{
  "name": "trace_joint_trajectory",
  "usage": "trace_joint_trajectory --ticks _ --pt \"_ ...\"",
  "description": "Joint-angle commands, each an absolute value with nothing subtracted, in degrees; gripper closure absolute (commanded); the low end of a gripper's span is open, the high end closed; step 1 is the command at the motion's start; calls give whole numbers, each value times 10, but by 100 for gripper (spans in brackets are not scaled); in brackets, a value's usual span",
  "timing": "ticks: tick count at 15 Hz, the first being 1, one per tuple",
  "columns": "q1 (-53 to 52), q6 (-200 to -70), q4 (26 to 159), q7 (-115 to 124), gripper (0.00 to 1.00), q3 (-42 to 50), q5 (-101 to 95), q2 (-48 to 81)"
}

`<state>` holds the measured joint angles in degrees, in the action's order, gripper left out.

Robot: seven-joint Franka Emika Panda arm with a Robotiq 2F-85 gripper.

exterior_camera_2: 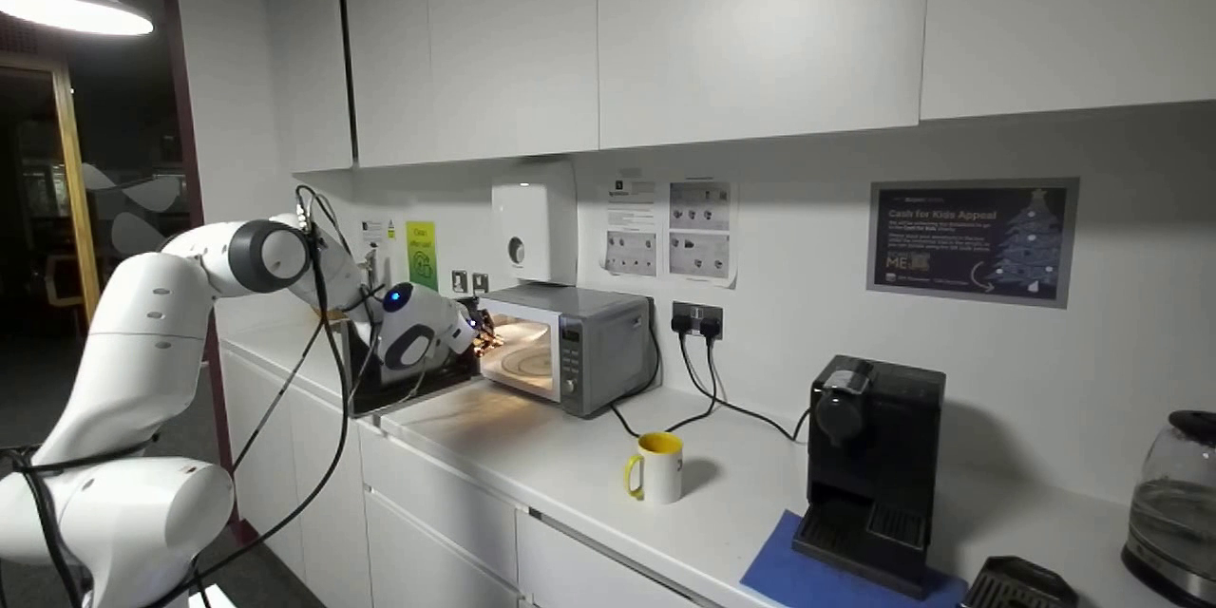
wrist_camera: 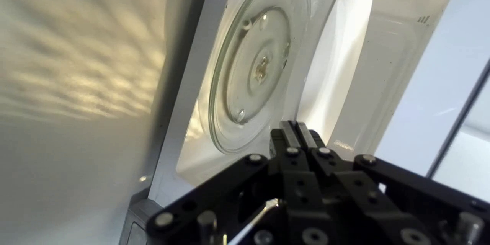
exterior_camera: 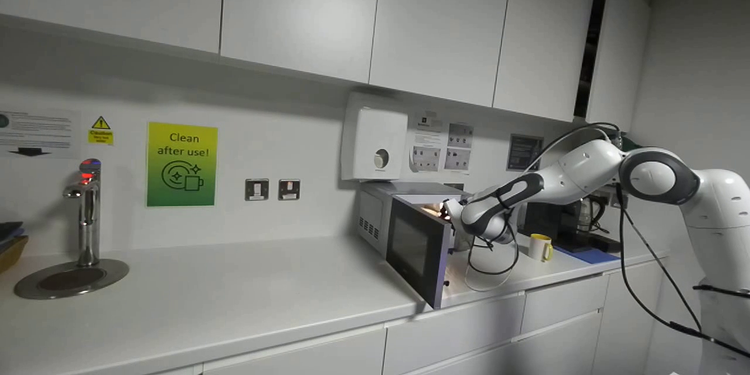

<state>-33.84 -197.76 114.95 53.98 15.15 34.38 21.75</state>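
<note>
My gripper (wrist_camera: 294, 122) is shut, its two fingertips together with nothing between them. It stands at the mouth of a silver microwave (exterior_camera_2: 608, 323), whose door (exterior_camera: 410, 240) hangs wide open. The lit cavity holds a glass turntable (wrist_camera: 260, 57), with no food or dish on it. From the wrist view the fingers lie in front of the cavity; whether they touch the microwave or door I cannot tell. In an exterior view the gripper (exterior_camera_2: 488, 334) appears between the door's inner face and the cavity opening. In another view the door partly hides it.
A white mug (exterior_camera_2: 662, 475) with yellow inside stands on the counter (exterior_camera_2: 570, 456). Further along are a black coffee machine (exterior_camera_2: 864, 456) on a blue mat and a glass jug (exterior_camera_2: 1173, 503). A tap (exterior_camera: 88, 217) rises beyond the microwave. Cables (exterior_camera: 498, 272) hang from the arm.
</note>
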Motion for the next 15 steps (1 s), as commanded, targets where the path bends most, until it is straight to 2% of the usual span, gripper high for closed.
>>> trace_joint_trajectory --ticks 1,15 --pt "-387 -1985 1204 545 99 197 364 170" --pt "-598 -1985 1292 532 99 394 421 146"
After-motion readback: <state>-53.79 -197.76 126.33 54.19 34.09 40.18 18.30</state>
